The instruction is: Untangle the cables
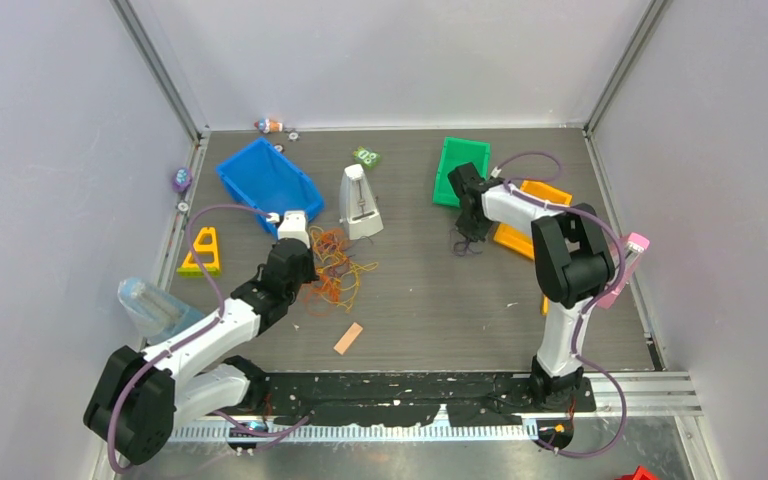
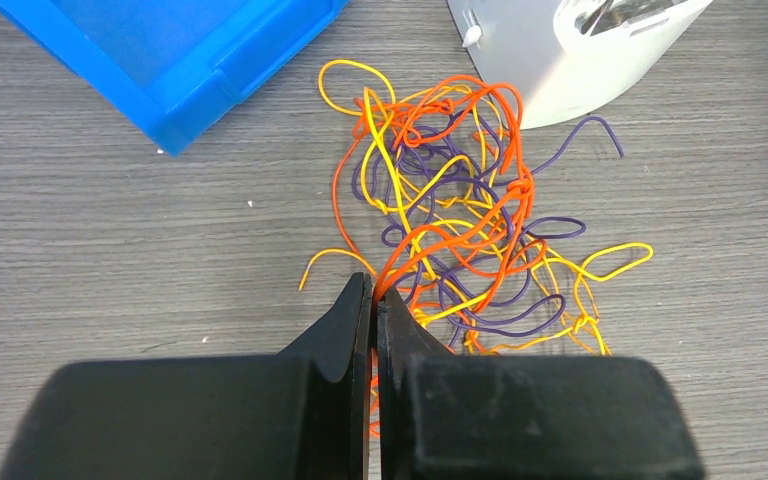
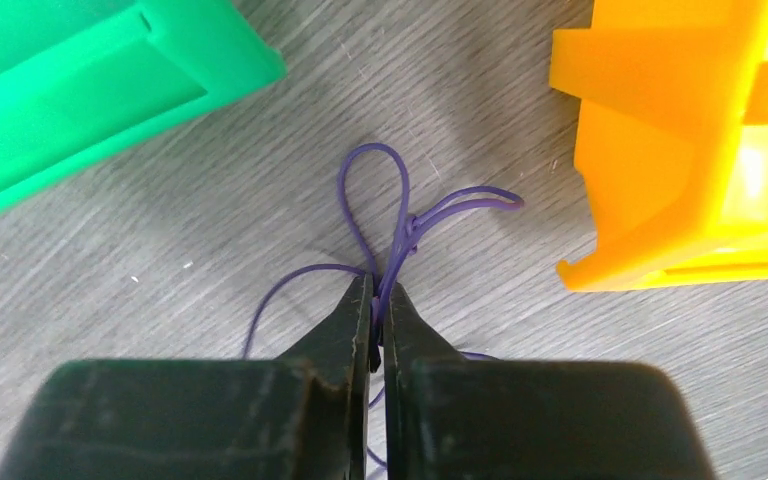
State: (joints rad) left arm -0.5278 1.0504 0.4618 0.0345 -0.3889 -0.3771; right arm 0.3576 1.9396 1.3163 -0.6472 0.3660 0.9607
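Left hand (image 2: 373, 300): we log it pinching an orange cable (image 2: 450, 243), tangle (image 2: 460, 200) just ahead; right hand (image 3: 378, 300) pinches a purple cable (image 3: 375, 148), well apart.

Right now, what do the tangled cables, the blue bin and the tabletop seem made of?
The tangled cables: probably plastic-coated wire, smooth, holding springy loops. The blue bin: moulded plastic, faint sheen. The tabletop: matte grey wood-grain, likely laminate.

Two arms (image 1: 210, 335) (image 1: 563, 300), three bins (image 1: 265, 180) (image 1: 457, 168) (image 1: 532, 218), one cable tangle (image 1: 336, 270), one separate purple cable (image 3: 380, 195).
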